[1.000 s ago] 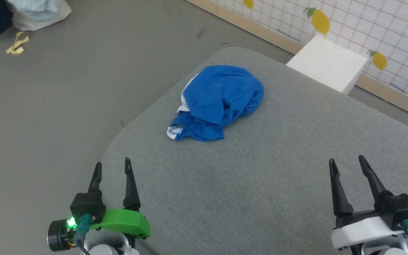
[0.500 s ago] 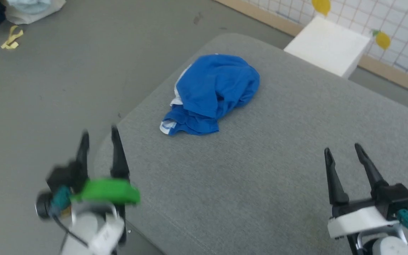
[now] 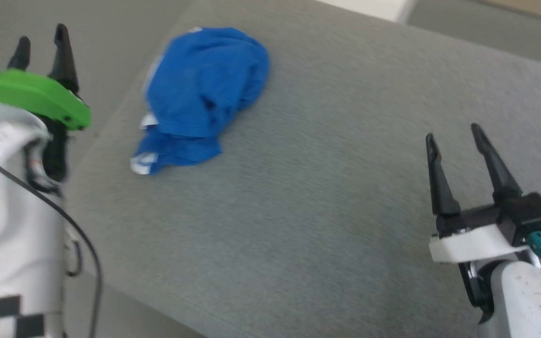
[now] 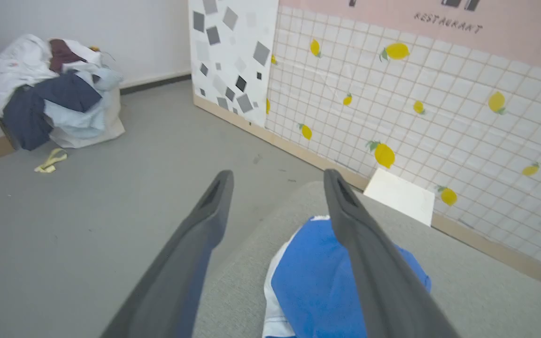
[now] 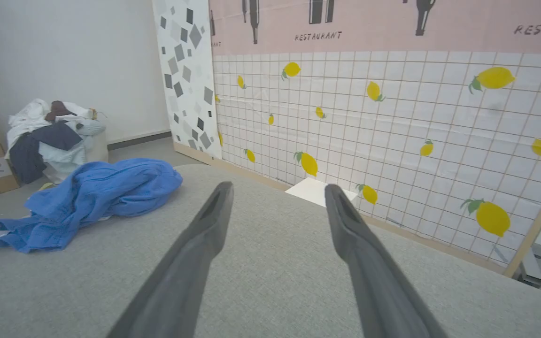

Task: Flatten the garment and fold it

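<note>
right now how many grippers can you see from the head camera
2. The left gripper is at the upper left, open, left of the blue shorts; the right gripper is at the lower right, open, over the grey cushion. None hidden.

Blur smears my crumpled royal-blue fabric shorts with white trim (image 3: 204,94) in the head view, so I cannot tell waistband from leg openings. Left of the shorts, a curved green plastic cover (image 3: 31,96) hides the roots of my left gripper (image 3: 41,35). In my left wrist view one dark finger (image 4: 369,263) covers part of the shorts, and the bottom edge cuts them off. Beyond the shorts, the top edge crops a white block (image 3: 369,5).
</note>
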Tool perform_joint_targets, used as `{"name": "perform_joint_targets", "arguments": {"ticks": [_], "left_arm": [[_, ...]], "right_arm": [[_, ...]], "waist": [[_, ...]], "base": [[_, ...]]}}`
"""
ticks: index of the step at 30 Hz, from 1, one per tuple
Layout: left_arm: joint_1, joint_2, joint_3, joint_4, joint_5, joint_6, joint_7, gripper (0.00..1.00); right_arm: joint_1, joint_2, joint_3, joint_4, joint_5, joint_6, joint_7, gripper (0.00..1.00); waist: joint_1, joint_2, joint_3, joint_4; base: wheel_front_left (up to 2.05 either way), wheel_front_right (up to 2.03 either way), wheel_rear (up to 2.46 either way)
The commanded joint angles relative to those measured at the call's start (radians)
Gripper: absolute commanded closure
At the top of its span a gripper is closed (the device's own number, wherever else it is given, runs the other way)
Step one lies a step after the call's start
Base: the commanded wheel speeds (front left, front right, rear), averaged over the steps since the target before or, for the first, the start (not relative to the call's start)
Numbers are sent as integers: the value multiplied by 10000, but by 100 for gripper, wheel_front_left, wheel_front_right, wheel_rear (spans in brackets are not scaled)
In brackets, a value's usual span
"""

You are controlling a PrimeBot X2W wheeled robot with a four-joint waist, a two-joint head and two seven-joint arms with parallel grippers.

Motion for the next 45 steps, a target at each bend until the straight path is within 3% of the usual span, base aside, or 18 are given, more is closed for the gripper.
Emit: {"name": "perform_joint_targets", "arguments": {"ticks": [1, 6, 11, 19, 23, 24, 25, 29, 38, 42, 45], "left_arm": [[-336, 255, 52, 253, -178, -109, 578, 0], [-1008, 761, 361, 882, -872, -10, 2507, 0], [-1197, 1018, 640, 1135, -1571, 366, 4443, 0], [-251, 1351, 368, 860, -1881, 1603, 8054, 0], [413, 1547, 362, 188, -1833, 2234, 9039, 2], [587, 1613, 369, -40, -1773, 2343, 9109, 51], [709, 1660, 380, -241, -1720, 2378, 9062, 99], [980, 1994, 530, -1017, -1209, 2190, 7677, 100], [131, 2723, 629, -1108, 861, 1644, 1315, 100], [-519, 2668, 189, -946, 1349, 1340, -359, 100], [-1007, 2589, -276, -853, 1603, 1029, -1012, 100]], "right_arm": [[-243, -12, 15, -74, -86, -15, -32, 0], [-602, -12, -64, -168, 53, -15, -47, 0], [-834, -12, -7, -144, 256, -15, -56, 0], [-878, -12, -29, -186, 451, -15, -59, 0], [-891, -12, -36, -188, 535, -15, -59, 0], [-896, -12, -33, -183, 557, -15, -59, 0], [-895, -12, -36, -173, 571, -15, -59, 0], [-872, -12, -75, -123, 608, -15, -60, 0], [-380, -12, -268, 91, 823, -15, -60, 0], [0, -12, -378, 215, 978, -15, -60, 0], [301, -12, -406, 310, 1116, -15, -60, 0]], "waist": [[-1, 0, 1807, -1853], [-1, 0, 2616, -2645], [-1, 0, 3058, -3169], [-1, 0, 3082, -3453], [-1, 0, 2963, -3506], [-1, 0, 2922, -3518], [-1, 0, 2878, -3521], [-1, 0, 2631, -3520], [-1, 0, 1009, -3553], [-1, 0, 77, -3636], [-1, 0, -573, -3817]], "base": [[0, 0, 0], [0, 0, 0], [0, 0, 0], [0, 0, 0], [0, 0, 0], [0, 0, 0], [0, 0, 0], [0, 0, 0], [0, 0, 0], [0, 0, 0], [0, 0, 0]]}}
